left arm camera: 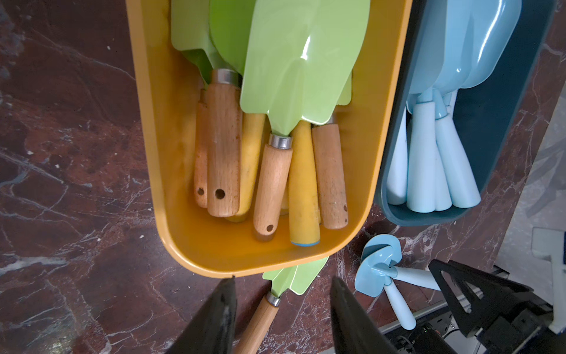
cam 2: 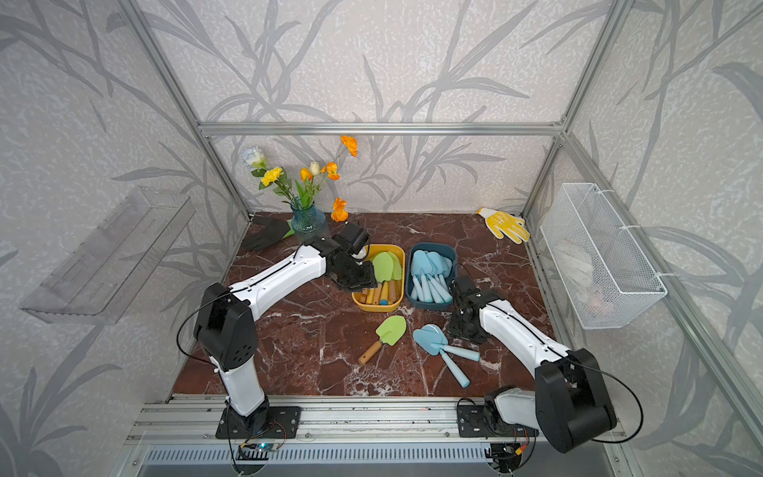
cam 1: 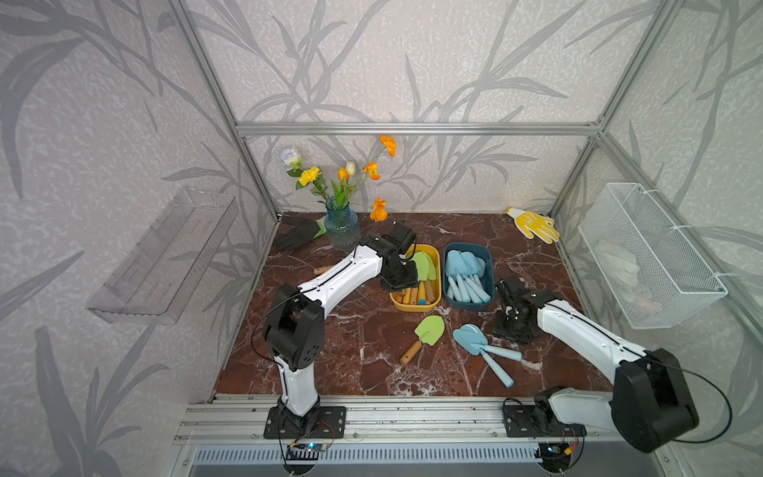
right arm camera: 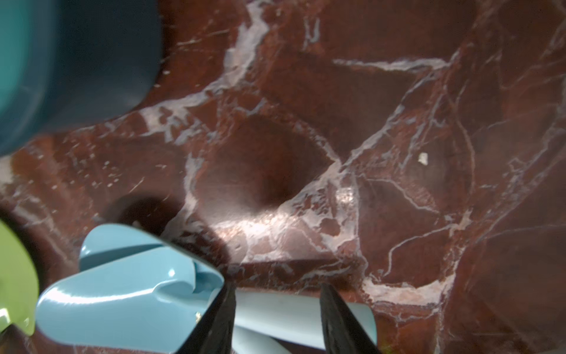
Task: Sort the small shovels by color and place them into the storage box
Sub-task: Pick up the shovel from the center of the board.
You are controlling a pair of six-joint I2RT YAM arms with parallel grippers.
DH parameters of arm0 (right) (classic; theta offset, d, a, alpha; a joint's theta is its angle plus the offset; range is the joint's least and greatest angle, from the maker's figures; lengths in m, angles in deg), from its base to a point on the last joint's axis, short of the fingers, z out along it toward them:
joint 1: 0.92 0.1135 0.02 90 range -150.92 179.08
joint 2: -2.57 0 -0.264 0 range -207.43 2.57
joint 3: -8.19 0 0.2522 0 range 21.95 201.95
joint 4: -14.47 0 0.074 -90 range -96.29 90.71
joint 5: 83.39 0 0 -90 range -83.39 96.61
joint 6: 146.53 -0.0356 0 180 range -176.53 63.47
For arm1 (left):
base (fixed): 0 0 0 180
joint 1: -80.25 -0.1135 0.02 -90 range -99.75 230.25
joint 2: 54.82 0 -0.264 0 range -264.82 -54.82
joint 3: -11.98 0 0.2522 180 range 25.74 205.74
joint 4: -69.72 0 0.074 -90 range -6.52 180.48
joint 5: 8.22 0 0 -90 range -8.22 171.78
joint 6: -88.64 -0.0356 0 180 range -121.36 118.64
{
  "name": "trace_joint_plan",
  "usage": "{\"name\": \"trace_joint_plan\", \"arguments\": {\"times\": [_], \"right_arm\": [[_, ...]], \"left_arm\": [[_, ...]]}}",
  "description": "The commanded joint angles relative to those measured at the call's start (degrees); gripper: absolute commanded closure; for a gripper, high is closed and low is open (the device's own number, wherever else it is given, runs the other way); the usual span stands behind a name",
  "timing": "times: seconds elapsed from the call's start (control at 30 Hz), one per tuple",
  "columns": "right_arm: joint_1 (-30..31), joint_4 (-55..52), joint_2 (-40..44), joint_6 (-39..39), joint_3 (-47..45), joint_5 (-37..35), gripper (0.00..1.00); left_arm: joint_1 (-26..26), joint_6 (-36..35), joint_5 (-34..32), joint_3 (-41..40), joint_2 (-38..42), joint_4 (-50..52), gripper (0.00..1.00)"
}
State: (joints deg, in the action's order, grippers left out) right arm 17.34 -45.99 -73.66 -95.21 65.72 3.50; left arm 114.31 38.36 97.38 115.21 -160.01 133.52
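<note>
a: is the right gripper (right arm camera: 277,289) holding anything?
b: no, its jaws are standing apart, empty. the two blue shovels (cam 1: 470,339) are lying on the table (cam 1: 330,330) just beside it, one handle running crosswise under the fingertips.
a: and the left gripper (left arm camera: 283,280)?
b: spread and empty too, hovering over the yellow box (left arm camera: 153,122). the right arm is sitting nearer.
</note>
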Motion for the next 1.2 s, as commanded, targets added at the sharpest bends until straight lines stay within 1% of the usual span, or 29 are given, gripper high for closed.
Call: {"name": "trace_joint_plan", "arguments": {"times": [0.0, 0.1, 0.2, 0.3, 0.4, 0.5, 0.63, 0.8, 0.93, 1.0, 1.03, 1.17], "right_arm": [[-0.2, 0.0, -1.9, 1.8, -0.3, 1.6, 0.53], [-0.2, 0.5, 0.1, 1.7, -3.1, 5.0, 0.53], [-0.2, 0.9, 5.0, 1.4, -6.3, 8.2, 0.53], [-0.1, 1.8, 9.0, -0.3, -9.4, 13.0, 0.53], [1.4, 2.4, 11.4, -2.8, -11.5, 16.4, 0.54], [4.7, 1.7, 12.8, -4.1, -11.4, 16.5, 0.54], [8.6, 0.6, 12.2, -5.2, -10.5, 15.7, 0.54], [9.8, -0.7, 8.8, -4.8, -10.4, 13.4, 0.54], [10.8, 1.2, 4.4, -4.7, -10.8, 12.5, 0.55], [12.2, 2.1, 1.6, -4.6, -10.6, 12.3, 0.59], [13.0, 2.3, 0.4, -4.5, -10.3, 11.7, 0.63], [14.1, 2.2, -1.3, -5.3, -10.3, 10.5, 0.88]], "left_arm": [[0.0, 0.6, 0.3, -1.3, 2.7, -0.1, 0.5], [0.0, 0.9, 0.3, -2.5, 3.5, -0.5, 0.5], [0.0, 1.2, 0.3, -3.5, 4.0, -1.0, 0.5], [0.1, 1.5, 0.5, -4.2, 4.2, -1.3, 0.49], [0.1, 1.5, 0.5, -4.2, 3.9, -1.3, 0.5], [0.1, 1.5, 0.5, -3.8, 3.6, -1.2, 0.5], [0.1, 1.5, 0.6, -3.1, 2.8, -1.2, 0.5], [0.1, 1.6, 0.9, -2.6, 2.1, -1.2, 0.5], [0.1, 1.6, 0.6, -2.6, 1.9, -1.3, 0.5], [0.1, 1.5, 0.7, -2.4, 1.9, -1.2, 0.49], [0.1, 1.5, 0.7, -2.3, 1.9, -1.1, 0.5], [0.1, 1.2, 0.5, -1.9, 1.8, -0.7, 0.49]]}}
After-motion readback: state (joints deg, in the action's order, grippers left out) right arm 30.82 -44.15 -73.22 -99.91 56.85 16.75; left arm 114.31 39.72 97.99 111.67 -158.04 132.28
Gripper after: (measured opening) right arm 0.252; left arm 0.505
